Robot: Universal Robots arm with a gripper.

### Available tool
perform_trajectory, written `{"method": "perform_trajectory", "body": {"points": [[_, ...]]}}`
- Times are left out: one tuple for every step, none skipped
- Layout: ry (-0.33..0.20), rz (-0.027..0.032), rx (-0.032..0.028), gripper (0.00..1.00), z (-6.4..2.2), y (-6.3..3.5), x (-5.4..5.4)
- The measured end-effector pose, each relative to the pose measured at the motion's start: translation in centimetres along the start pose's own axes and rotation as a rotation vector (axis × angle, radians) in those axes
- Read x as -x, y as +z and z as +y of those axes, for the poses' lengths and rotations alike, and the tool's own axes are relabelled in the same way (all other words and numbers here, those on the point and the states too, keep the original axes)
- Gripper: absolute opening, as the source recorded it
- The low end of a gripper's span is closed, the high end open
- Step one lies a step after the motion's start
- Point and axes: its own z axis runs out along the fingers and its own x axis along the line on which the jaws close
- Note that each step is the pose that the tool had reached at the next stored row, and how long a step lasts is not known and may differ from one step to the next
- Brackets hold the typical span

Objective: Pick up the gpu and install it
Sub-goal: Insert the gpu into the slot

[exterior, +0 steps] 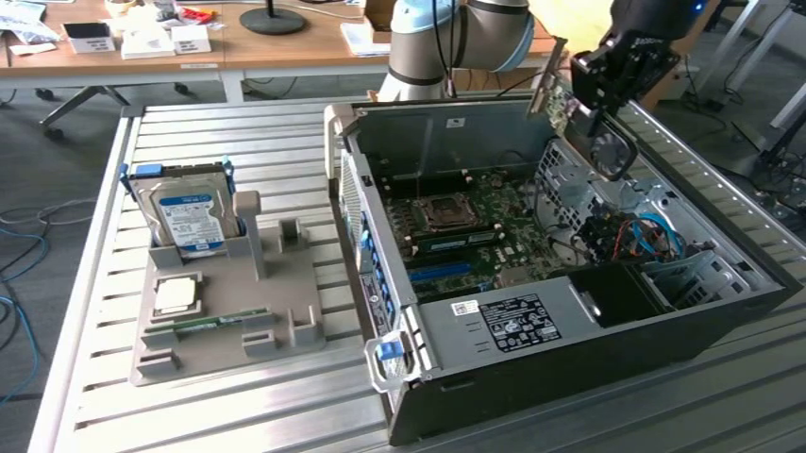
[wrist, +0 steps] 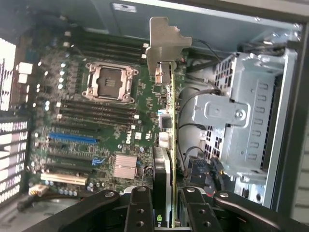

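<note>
- Black fingers (wrist: 140, 210) of the end effector (wrist: 172, 205) sit closest to the wrist camera, clamped from both sides on the gpu (wrist: 170, 116), which is seen edge-on between them
- That card hangs in the air over the open computer case (exterior: 529, 377), clear of the motherboard (wrist: 116, 121) below it, with its silver bracket (wrist: 164, 43) at the far end from the grip
- In the exterior view the card is up near the case's back wall, toward that view's right, above the grey drive cage (wrist: 241, 116)
- No expansion slot holds it yet; the blue slot (wrist: 72, 138) and the ones beside it are bare, off to one side of the card's line
- Risk, as I judge it: the grip is on a thin board, so any knock could twist the card between the fingers and leave its edge connector skewed to the slot
- Dark cables (wrist: 193, 130) run just beside the card next to the cage; a descent on that side could snag them or trap one under the connector
- The bracket could catch the case's rear wall or rim if it comes down tilted, stopping the card short of seating
- Pressing on while misaligned could scrape parts around the processor socket (wrist: 108, 79)
- On the desk (exterior: 252, 415), the hard drive (exterior: 189, 212) in its grey holder (exterior: 240, 326) is well apart from all this
</note>
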Motion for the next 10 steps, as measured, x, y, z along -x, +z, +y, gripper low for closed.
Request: {"method": "perform_trajectory", "body": {"points": [[-0.018, 0.0008, 0.0004, 0.27, 0.0, 0.01, 0.0], [-0.036, 0.0016, 0.0009, 0.27, 0.0, 0.02, 0.0], [-0.054, 0.0024, 0.0012, 0.27, 0.0, 0.02, 0.0], [-0.072, 0.0032, 0.0017, 0.27, 0.0, 0.03, 0.0], [-0.09, 0.0039, 0.0021, 0.27, 0.0, 0.04, 0.0], [-0.108, 0.0047, 0.0024, 0.27, 0.0, 0.05, 0.0], [-0.127, 0.0056, 0.0028, 0.27, 0.0, 0.06, 0.0], [-0.145, 0.0064, 0.0032, 0.27, 0.0, 0.07, 0.0], [-0.163, 0.0072, 0.0036, 0.27, 0.0, 0.08, 0.0], [-0.181, 0.0079, 0.004, 0.27, 0.0, 0.09, 0.0]]}}
